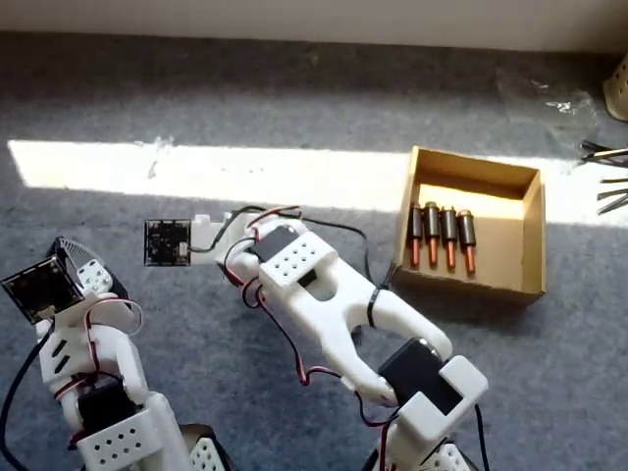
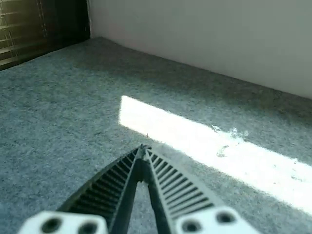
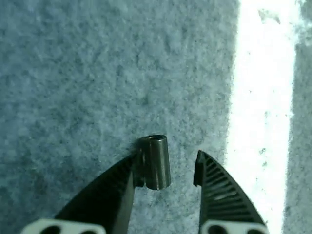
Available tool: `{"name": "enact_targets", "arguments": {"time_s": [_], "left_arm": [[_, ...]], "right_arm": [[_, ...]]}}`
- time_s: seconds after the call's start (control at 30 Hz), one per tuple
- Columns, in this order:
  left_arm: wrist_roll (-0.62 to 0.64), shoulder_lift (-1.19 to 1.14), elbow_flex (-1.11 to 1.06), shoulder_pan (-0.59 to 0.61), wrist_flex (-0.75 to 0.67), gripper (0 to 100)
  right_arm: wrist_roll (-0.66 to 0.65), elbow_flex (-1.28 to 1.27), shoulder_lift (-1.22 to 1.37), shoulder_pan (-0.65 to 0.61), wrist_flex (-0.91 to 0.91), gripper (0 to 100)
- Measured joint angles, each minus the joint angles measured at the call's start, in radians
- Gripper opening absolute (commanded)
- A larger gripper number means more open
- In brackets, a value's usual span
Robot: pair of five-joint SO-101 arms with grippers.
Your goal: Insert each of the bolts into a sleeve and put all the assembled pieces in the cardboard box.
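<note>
Right gripper released, ribbed black fingers apart. Short dark metal tube sleeve on fuzzy grey carpet touches one finger, with a gap to the other. Left gripper clenched, empty. High view: shallow cardboard box holds four copper-tipped assembled pieces side by side.

Right arm lies across the carpet between left arm and cardboard box, barring the direct path. Four assembled pieces occupy the box's half nearer that arm; bare floor shows beyond them.
</note>
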State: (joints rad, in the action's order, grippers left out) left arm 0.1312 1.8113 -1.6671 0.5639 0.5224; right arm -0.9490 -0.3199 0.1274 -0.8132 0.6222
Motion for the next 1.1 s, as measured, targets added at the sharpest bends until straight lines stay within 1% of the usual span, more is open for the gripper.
{"name": "enact_targets", "arguments": {"time_s": [0.23, 0.43, 0.6, 1.1], "left_arm": [[0.0, 0.0, 0.0, 0.002, 0.0, 1], [0.0, 0.0, 0.0, 0.002, 0.0, 1], [0.0, 0.0, 0.0, 0.002, 0.0, 1], [0.0, 0.0, 0.0, 0.002, 0.0, 1]], "right_arm": [[0.0, 0.0, 0.072, -0.009, 0.005, 15.3], [-0.003, 0.04, 0.163, 0.015, -0.002, 15.3], [-0.055, 0.071, 0.218, 0.035, 0.005, 15.3], [-0.063, 0.078, 0.236, 0.049, 0.005, 14.3]]}}
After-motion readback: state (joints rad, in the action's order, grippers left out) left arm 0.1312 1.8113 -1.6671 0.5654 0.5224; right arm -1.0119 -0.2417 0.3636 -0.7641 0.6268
